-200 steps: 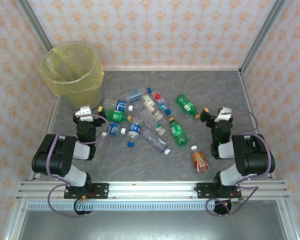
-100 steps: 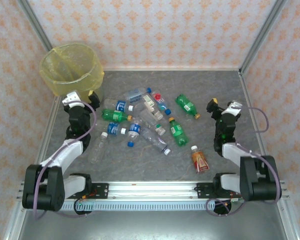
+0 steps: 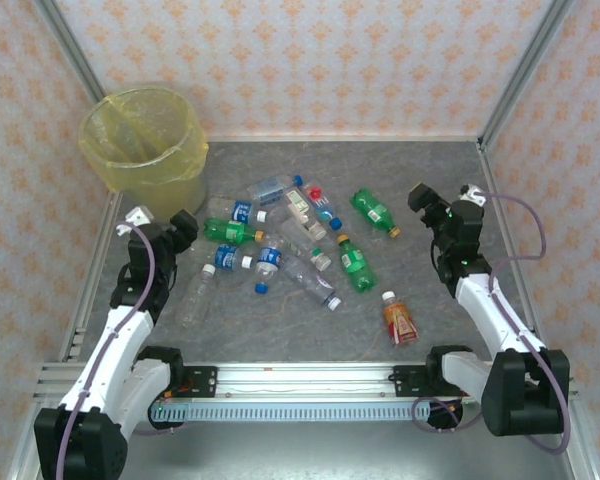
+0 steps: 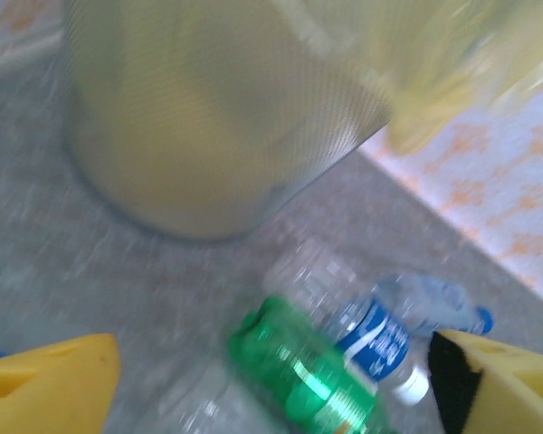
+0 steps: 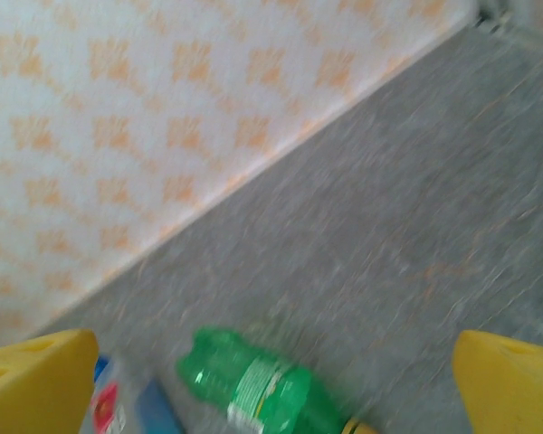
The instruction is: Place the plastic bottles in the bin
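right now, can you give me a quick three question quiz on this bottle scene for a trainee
1. True or false: the orange-red bottle is already inside the bin.
2. Where does the bin stand? A) far left corner B) far right corner C) near edge, between the arms
3. In the left wrist view, what colour is the bottle lying between the left claw's fingers?

Key: 1 false; 2 A; 3 it is the green bottle.
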{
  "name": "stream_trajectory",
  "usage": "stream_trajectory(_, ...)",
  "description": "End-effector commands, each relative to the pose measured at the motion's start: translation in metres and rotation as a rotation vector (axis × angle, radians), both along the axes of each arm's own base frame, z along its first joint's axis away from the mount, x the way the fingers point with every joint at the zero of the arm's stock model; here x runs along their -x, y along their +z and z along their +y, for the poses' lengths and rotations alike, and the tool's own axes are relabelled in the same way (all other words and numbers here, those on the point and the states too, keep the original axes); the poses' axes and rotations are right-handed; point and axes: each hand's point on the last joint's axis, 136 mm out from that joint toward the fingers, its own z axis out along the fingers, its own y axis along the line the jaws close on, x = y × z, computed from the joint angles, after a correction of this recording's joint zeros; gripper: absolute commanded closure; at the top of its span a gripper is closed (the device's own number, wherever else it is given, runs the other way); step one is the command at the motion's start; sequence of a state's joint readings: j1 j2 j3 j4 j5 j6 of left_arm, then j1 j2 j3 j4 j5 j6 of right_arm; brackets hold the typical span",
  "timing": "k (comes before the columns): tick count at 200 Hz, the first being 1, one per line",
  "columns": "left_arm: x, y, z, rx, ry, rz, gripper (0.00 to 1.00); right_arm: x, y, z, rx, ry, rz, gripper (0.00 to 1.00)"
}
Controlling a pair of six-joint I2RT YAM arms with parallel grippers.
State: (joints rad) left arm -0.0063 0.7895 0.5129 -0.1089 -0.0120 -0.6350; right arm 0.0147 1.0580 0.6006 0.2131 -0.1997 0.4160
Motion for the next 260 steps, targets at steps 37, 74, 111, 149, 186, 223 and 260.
stream_trajectory(37,0.057,-0.064,-0.015,0.114,0.051,0.318,0.16,0.008,0.039,0.061,-0.035,0.285,-0.004,0.0)
stream_trajectory(74,0.064,-0.08,-0.036,0.069,-0.002,0.418,0.14,0.012,0.063,0.074,-0.044,0.324,-0.048,0.0)
stream_trajectory(111,0.075,-0.083,-0.036,0.0,0.047,0.471,0.01,0.021,0.081,0.08,-0.037,0.357,-0.089,0.0)
stream_trajectory(149,0.087,-0.095,-0.025,-0.055,0.141,0.531,0.01,0.025,0.087,0.079,-0.001,0.364,-0.096,0.0)
stream_trajectory(186,0.086,-0.115,-0.051,0.018,0.009,0.568,0.01,0.024,0.089,0.082,-0.027,0.373,-0.111,0.0)
stream_trajectory(223,0.083,-0.12,-0.075,0.112,-0.092,0.538,0.02,0.02,0.086,0.084,-0.042,0.375,-0.103,0.0)
stream_trajectory(260,0.092,-0.133,-0.082,0.111,-0.132,0.592,0.02,0.018,0.084,0.09,-0.054,0.396,-0.089,0.0)
